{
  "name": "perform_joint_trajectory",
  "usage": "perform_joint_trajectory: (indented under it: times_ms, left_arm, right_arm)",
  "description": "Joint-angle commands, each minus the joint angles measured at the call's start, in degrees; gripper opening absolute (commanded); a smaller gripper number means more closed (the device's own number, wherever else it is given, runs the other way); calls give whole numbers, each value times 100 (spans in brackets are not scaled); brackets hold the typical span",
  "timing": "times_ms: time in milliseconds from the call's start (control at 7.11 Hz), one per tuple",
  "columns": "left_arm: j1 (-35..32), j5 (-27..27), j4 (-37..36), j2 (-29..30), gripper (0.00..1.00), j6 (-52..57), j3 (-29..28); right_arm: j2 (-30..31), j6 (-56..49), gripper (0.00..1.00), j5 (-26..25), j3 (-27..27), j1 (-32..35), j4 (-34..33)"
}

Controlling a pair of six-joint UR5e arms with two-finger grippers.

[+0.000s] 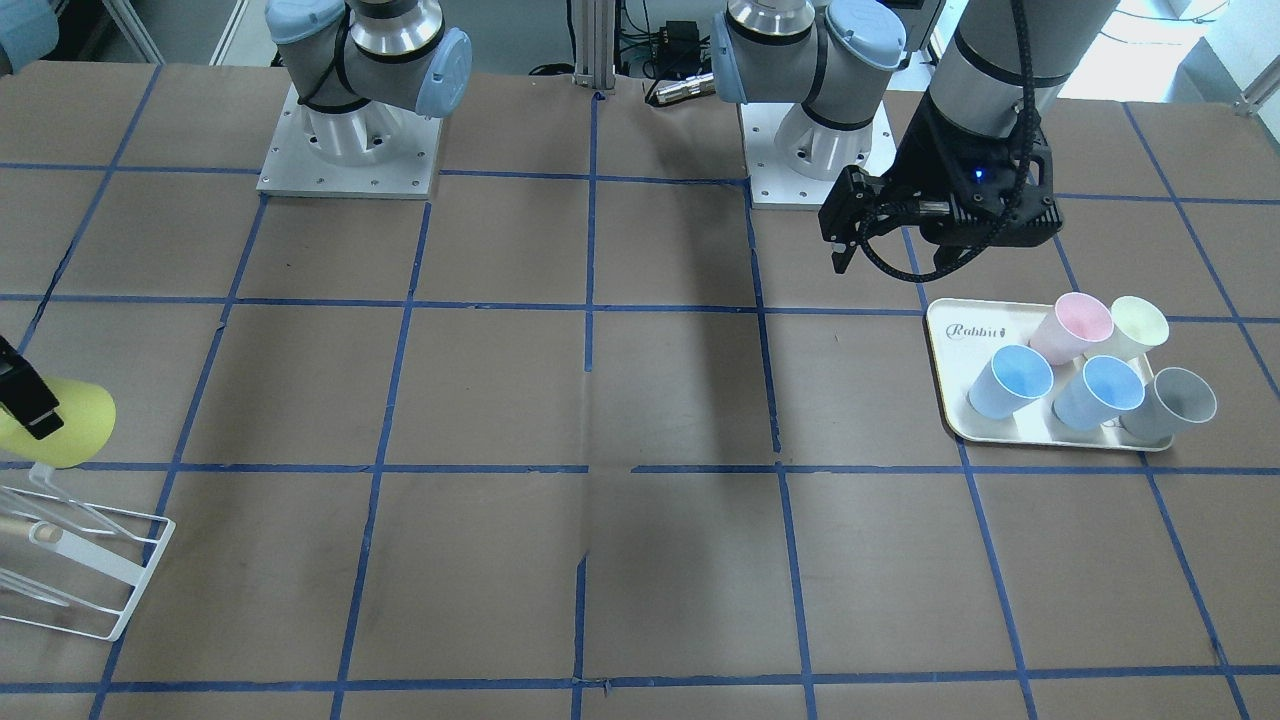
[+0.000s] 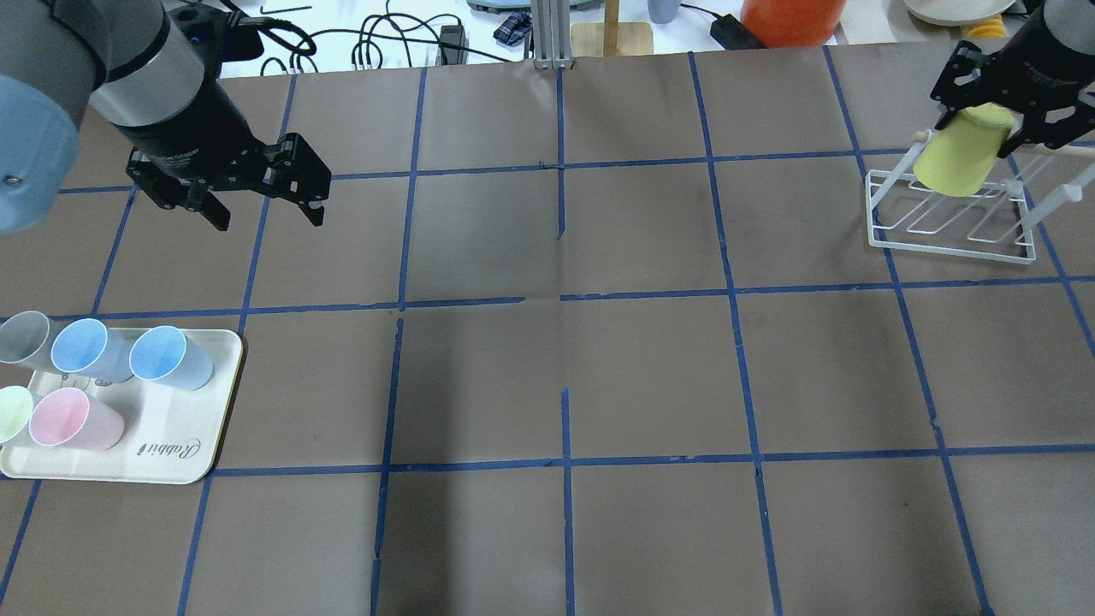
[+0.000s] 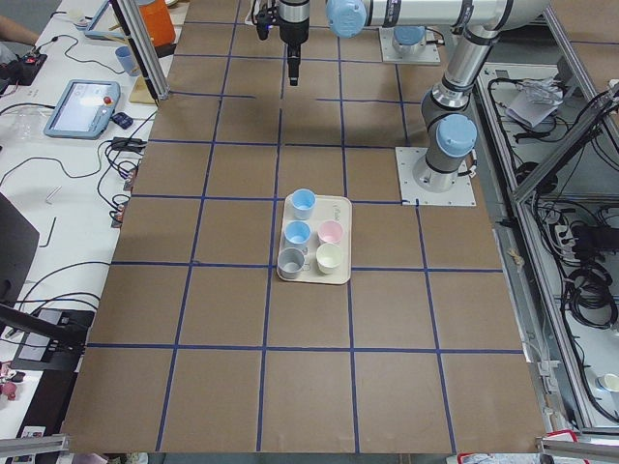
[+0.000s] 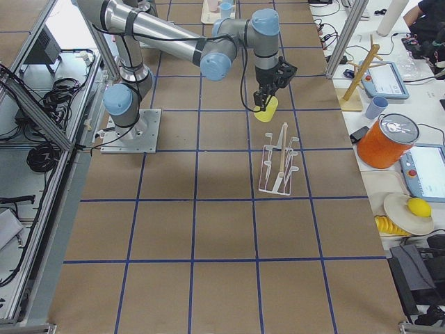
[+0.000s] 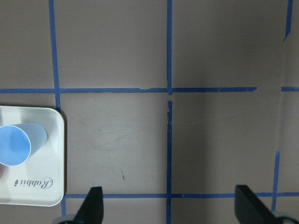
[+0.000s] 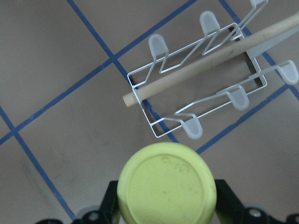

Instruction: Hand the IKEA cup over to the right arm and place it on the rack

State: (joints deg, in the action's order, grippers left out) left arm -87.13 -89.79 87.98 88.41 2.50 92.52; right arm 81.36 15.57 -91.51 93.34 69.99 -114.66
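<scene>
Light, stiff and likely slick, the IKEA cup (image 2: 958,162) near the rack (image 2: 941,244) is pinched across its wall by the right pincer (image 2: 984,115); left pincer (image 2: 268,214) spread.

On the worktop (image 2: 650,376), a cream tray (image 2: 208,409) is loaded with two blue cups (image 2: 167,357), a pink cup (image 2: 73,419), a pale cup (image 2: 13,413) and a grey cup (image 2: 24,336).

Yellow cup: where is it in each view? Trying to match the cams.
Front-facing: cup at the far left edge, above the rack.
Overhead: cup top right, over the rack.
Exterior left: not visible.
Exterior right: cup upper middle, above the rack in the picture.
Left wrist: not in it.
Right wrist: cup bottom centre, base toward the camera.
Shared landmark: the rack, in all four views that show the cup.
</scene>
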Motion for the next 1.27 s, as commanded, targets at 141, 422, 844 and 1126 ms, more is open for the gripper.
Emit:
perform_joint_trajectory:
  times_ms: [141, 422, 844, 1126]
  left_arm:
    - [20, 14, -18, 0, 100, 5, -14]
    - [20, 15, -18, 0, 100, 5, -14]
    - [12, 6, -18, 0, 100, 5, 3]
    - [12, 6, -18, 0, 100, 5, 3]
  right_arm:
    - [-182, 8, 0, -339, 0, -29, -285]
    - [-418, -1, 0, -394, 0, -64, -522]
    - [-463, -1, 0, -377, 0, -205, -523]
    - [-533, 16, 0, -324, 0, -205, -523]
